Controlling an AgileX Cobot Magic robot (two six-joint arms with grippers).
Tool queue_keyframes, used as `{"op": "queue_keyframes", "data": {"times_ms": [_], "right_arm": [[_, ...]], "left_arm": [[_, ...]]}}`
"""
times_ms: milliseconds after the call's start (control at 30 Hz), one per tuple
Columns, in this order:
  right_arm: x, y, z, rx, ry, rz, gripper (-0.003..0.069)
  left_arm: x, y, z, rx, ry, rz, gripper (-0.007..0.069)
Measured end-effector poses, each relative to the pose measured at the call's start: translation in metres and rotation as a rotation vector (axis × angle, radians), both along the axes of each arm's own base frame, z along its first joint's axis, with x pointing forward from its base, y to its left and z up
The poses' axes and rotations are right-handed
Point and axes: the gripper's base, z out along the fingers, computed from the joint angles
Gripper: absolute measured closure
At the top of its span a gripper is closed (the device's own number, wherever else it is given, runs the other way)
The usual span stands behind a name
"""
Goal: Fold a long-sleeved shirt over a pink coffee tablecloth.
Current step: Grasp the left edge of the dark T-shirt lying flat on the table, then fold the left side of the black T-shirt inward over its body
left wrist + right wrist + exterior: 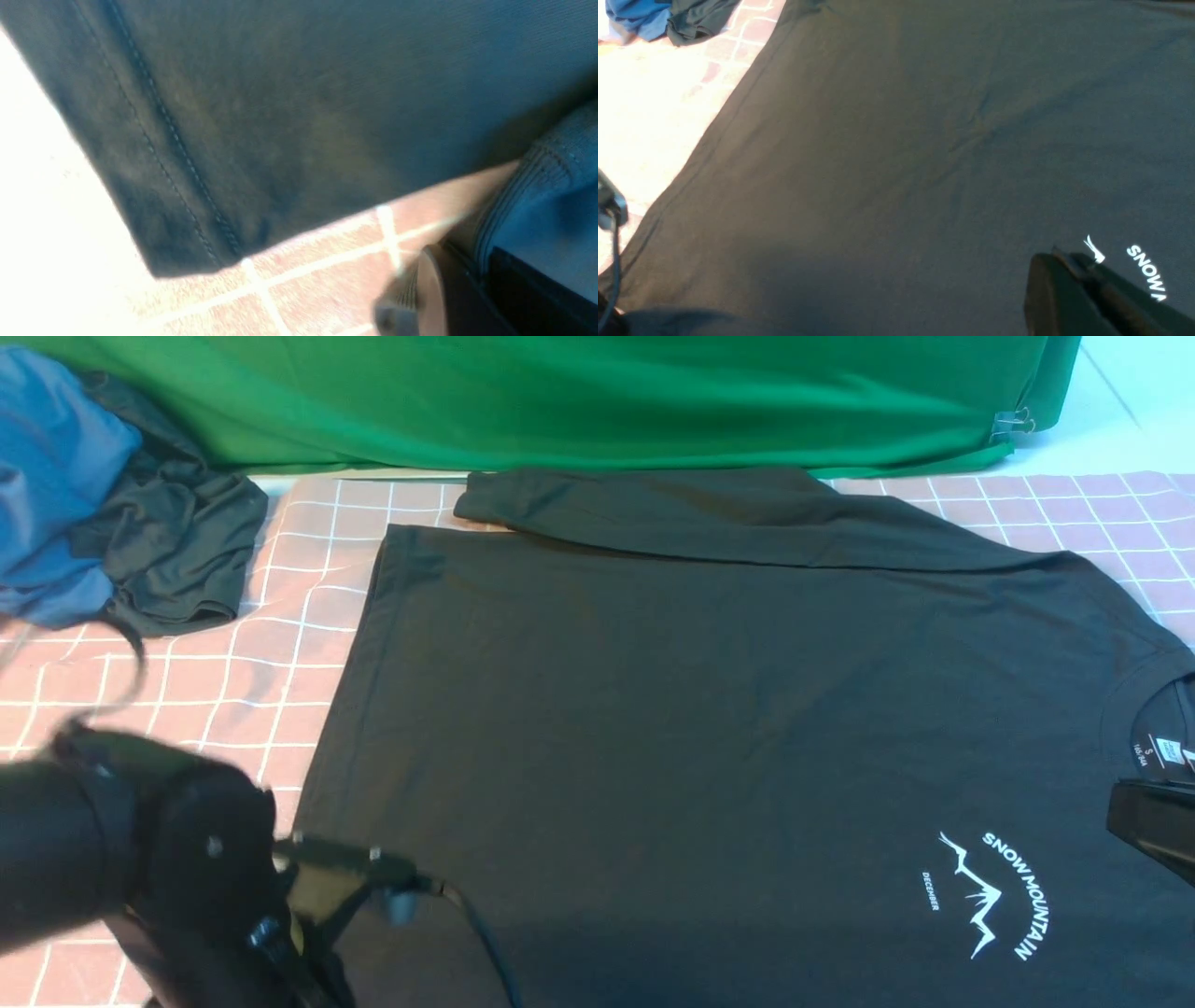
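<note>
The black long-sleeved shirt (700,709) lies flat on the pink coffee tablecloth (187,709), collar to the right and hem to the left. Its far sleeve is folded across the top. The white mountain print (994,891) faces up. My left arm (187,859) hangs low by the hem's near corner (187,252); its fingertips are hidden in the front view. In the left wrist view my left gripper (472,275) is shut on the shirt's ribbed sleeve cuff (537,186). My right gripper (1064,261) is shut well above the shirt beside the print, with nothing visible between its fingers.
A blue garment (56,476) and a smaller dark grey-green garment (177,541) lie bunched at the back left. A bright green cloth (560,401) hangs along the far edge, held by a metal clip (1013,425) at its right end.
</note>
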Motion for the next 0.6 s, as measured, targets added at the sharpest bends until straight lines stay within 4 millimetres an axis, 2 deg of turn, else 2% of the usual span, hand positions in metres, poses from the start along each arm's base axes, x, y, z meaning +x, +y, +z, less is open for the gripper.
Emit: {"op": "queue_keyframes", "data": {"times_ms": [233,367,600], "right_arm": [[0.0,0.0,0.0,0.001,-0.003,-0.001,0.0624],[0.0,0.0,0.001,0.003,-0.008,-0.002,0.0624],[0.001,0.0,0.002,0.008,-0.02,-0.005,0.062]], "left_arm": [[0.019,-0.005,0.06,-0.045,-0.184,0.003,0.058],[0.031,-0.005,0.083,-0.016,-0.274,0.005,0.058],[0.044,-0.004,0.109,0.005,-0.384,0.019,0.0579]]}}
